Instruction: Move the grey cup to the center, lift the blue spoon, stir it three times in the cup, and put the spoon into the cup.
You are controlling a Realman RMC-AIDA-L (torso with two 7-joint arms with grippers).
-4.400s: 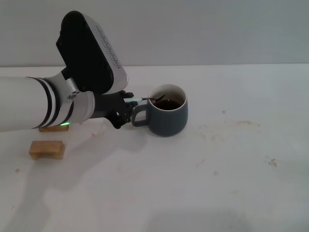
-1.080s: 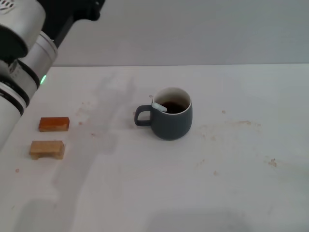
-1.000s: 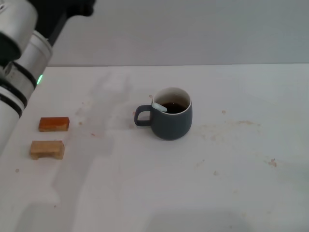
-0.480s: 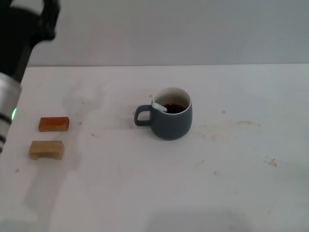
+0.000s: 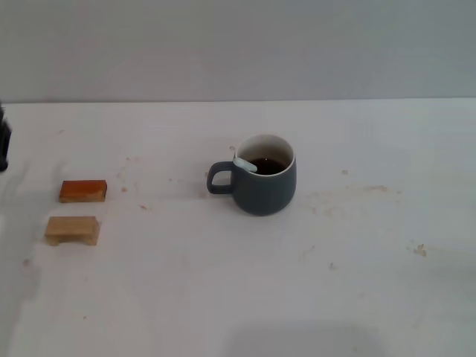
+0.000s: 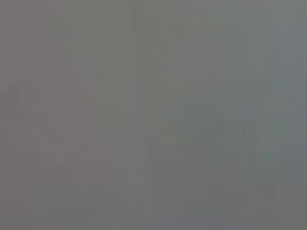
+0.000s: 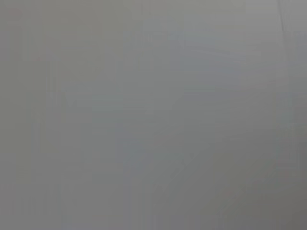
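Table: white table [image 5: 223, 297], grey wall behind.
Cup: grey cup [image 5: 264, 186] mid-table, handle left.
Spoon: blue spoon [image 5: 245, 164] leaning in cup.
Blocks: two wooden blocks [image 5: 78, 210] far left.
My jaws: left just a sliver, right out of sight; state unknown.

left claw [image 5: 3, 145]: dark sliver cut by head view's left edge, fingers unreadable | blue spoon [image 5: 245, 164]: bowl sunk inside grey cup [image 5: 262, 178], stem resting on rim | both wrist views: blank grey
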